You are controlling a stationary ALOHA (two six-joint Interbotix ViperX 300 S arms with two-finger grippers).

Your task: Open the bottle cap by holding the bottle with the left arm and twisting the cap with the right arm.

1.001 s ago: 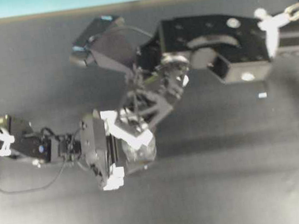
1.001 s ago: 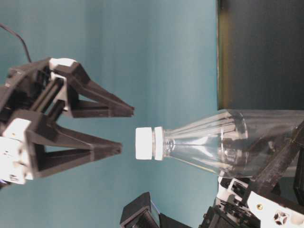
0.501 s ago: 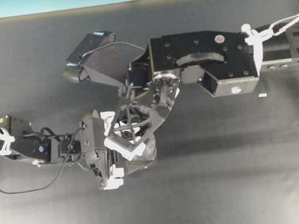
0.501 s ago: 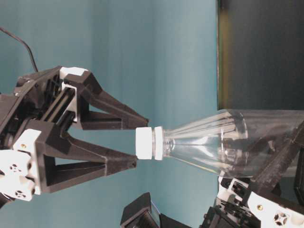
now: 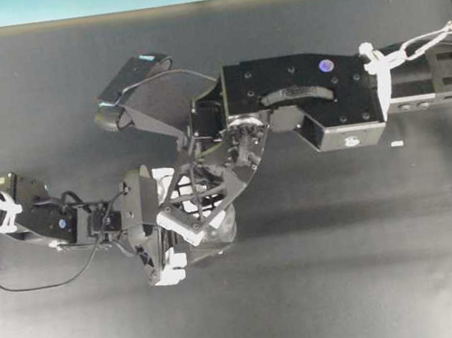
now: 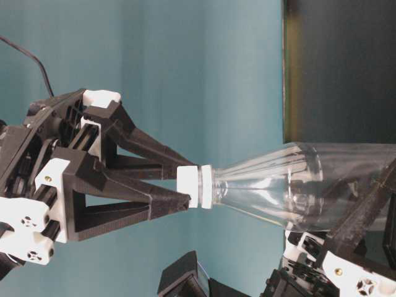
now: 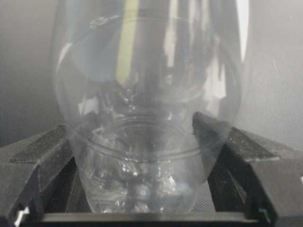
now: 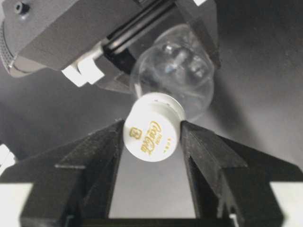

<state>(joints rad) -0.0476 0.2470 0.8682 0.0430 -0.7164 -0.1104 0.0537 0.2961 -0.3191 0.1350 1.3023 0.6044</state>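
Now | bottle (image 6: 297, 185) upright, bottle cap (image 8: 152, 130) topmost | left jaws pinch bottle | right jaws pinch bottle cap

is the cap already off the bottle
No, the white bottle cap sits on the neck of the bottle, between the right tool's fingers.

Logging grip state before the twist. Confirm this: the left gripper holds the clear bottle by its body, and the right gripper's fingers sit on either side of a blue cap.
Wrong on colour only. The bottle cap is white with gold print, as the right wrist view shows. The left gripper does hold the bottle by its body, and the right gripper flanks the cap.
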